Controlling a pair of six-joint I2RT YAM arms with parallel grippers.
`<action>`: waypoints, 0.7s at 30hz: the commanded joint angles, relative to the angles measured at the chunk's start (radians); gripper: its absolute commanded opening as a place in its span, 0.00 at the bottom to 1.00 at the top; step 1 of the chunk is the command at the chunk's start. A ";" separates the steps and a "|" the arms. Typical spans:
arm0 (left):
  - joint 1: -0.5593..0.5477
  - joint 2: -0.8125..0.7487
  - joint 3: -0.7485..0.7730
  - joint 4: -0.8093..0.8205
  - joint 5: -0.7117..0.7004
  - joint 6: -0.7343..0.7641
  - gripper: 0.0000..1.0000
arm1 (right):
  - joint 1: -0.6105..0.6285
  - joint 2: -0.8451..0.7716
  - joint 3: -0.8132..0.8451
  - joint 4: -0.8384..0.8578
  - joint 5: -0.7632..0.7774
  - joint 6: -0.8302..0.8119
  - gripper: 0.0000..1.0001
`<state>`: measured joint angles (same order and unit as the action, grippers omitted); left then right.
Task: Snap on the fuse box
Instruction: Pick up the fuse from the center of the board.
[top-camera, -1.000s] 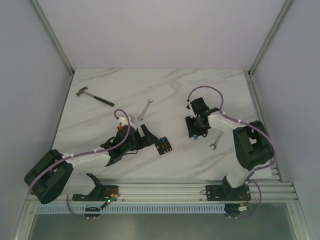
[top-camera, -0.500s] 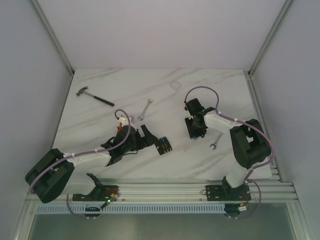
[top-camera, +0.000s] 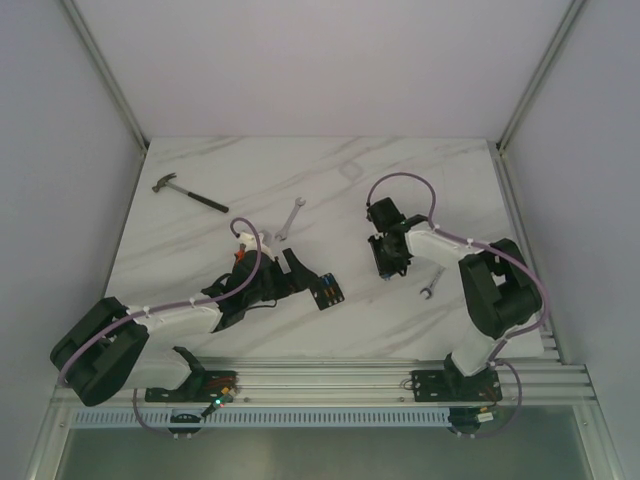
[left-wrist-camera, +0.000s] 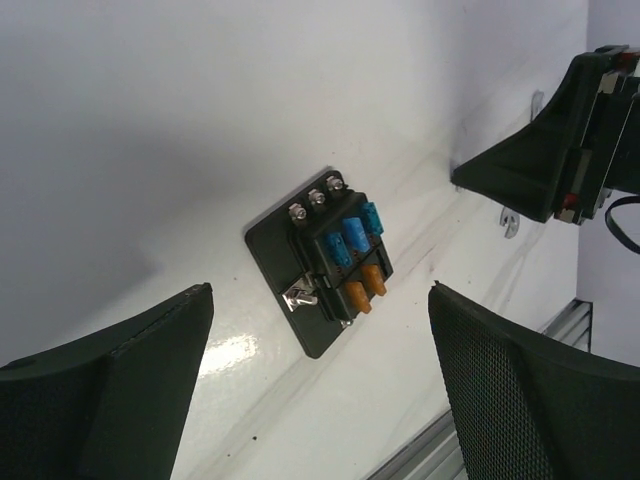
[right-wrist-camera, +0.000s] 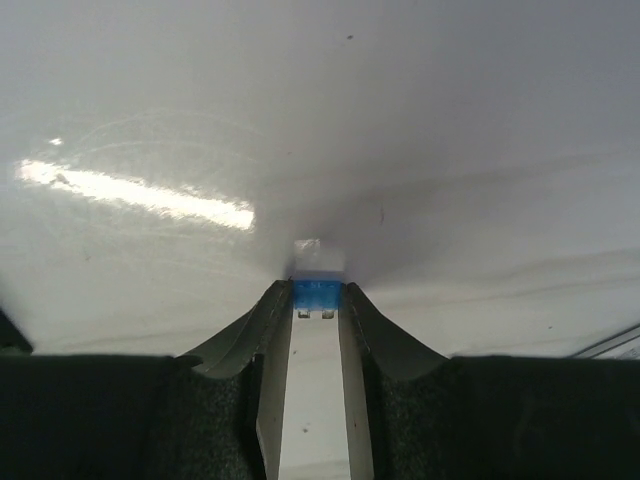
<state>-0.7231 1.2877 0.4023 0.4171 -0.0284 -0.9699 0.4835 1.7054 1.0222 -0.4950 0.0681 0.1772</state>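
Observation:
The fuse box (top-camera: 328, 289) is a small black block on the white marble table; in the left wrist view (left-wrist-camera: 327, 261) it shows blue and amber fuses and a metal terminal. My left gripper (top-camera: 303, 275) is open, low over the table just left of the box, its fingers (left-wrist-camera: 520, 390) wide apart, touching nothing. My right gripper (top-camera: 389, 268) is at centre right, pointing down at the table. In the right wrist view it (right-wrist-camera: 318, 296) is shut on a small blue fuse (right-wrist-camera: 318, 294) held at its fingertips against the table.
A hammer (top-camera: 188, 193) lies at the far left. One wrench (top-camera: 289, 220) lies behind the left gripper, another (top-camera: 432, 284) right of the right gripper. Metal rails run along the near edge (top-camera: 330, 380). White walls enclose the table.
The right gripper has shifted slightly left and away, with the wrist turning. The left arm and the fuse box have not moved.

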 joint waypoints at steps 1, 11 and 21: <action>-0.012 0.000 0.007 0.076 0.014 0.014 0.97 | 0.038 -0.084 -0.017 0.007 -0.008 0.060 0.20; -0.129 -0.030 0.012 0.209 -0.195 0.047 0.92 | 0.126 -0.353 -0.075 0.133 -0.039 0.274 0.20; -0.216 0.020 0.047 0.413 -0.237 0.184 0.80 | 0.194 -0.496 -0.158 0.281 -0.056 0.446 0.19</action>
<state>-0.9237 1.2804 0.4076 0.6949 -0.2401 -0.8646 0.6594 1.2449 0.8925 -0.2909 0.0227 0.5369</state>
